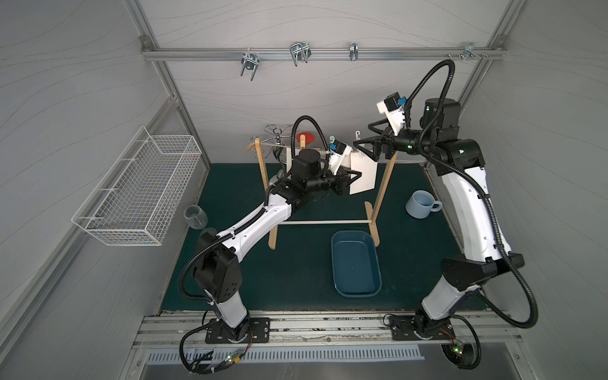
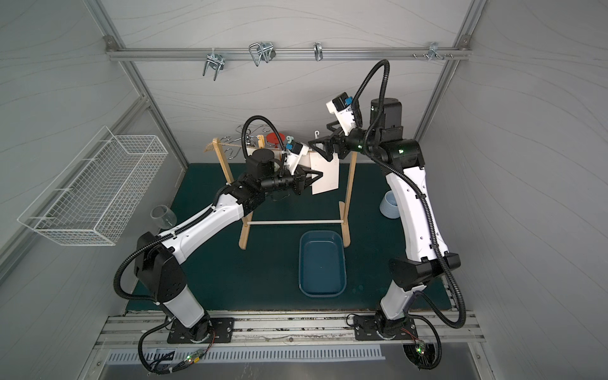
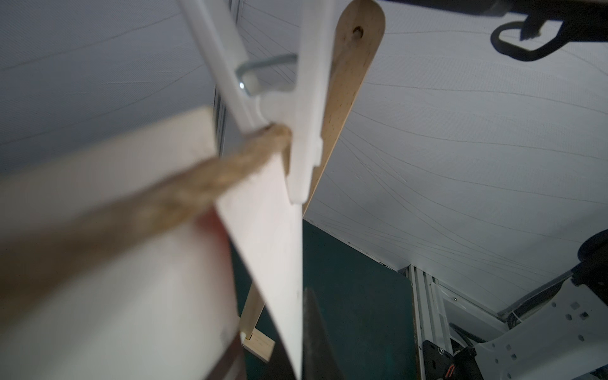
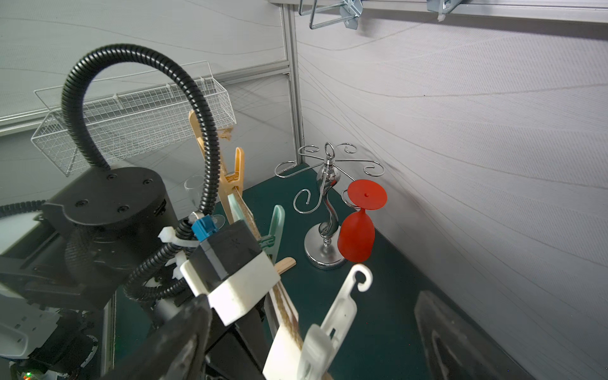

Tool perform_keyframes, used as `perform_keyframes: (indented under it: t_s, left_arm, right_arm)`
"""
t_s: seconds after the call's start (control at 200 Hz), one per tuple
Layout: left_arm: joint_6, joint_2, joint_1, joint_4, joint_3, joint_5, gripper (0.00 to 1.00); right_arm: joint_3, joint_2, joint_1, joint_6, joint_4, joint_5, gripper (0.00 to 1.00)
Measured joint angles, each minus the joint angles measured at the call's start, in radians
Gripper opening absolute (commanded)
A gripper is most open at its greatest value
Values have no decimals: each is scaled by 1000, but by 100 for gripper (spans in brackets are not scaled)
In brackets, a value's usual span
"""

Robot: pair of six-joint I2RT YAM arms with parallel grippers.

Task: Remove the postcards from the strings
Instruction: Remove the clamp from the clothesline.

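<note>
Now our left jaws are closed on the edge of a postcard [image 1: 367, 177] pegged to the string [image 3: 197, 184]; we judge it light, bendy. Right jaws gape wide astride its white peg [image 4: 342, 309].

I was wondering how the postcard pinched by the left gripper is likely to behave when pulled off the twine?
Probably floppy: the postcard curves below the white clip, where the left gripper pinches it. Likely light, since that one clip holds it on the twine. It may crease or tear if tugged before the open right gripper squeezes the clip.
</note>
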Motion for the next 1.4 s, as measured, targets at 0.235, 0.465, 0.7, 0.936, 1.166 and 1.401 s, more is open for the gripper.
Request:
perform_keyframes:
  t_s: [0.235, 0.465, 0.7, 0.936, 1.166, 1.401]
  left_arm:
    - [1, -5, 3, 4, -6, 7, 5]
    - [2, -18, 3, 3, -6, 8, 5]
    - [4, -22, 6, -4, -6, 7, 5]
    - [5, -32, 6, -5, -6, 14, 5]
    - [4, -35, 10, -11, -6, 28, 4]
    - [3, -35, 17, -13, -6, 54, 3]
  right_arm:
    - [-7, 0, 10, -16, -2, 14, 97]
    - [-28, -2, 27, -21, -13, 36, 96]
    - [-42, -8, 49, -21, -31, 75, 97]
    - [-19, -8, 50, -21, -60, 85, 97]
    - [-4, 7, 50, -22, -69, 64, 84]
    - [3, 31, 50, -31, -79, 21, 73]
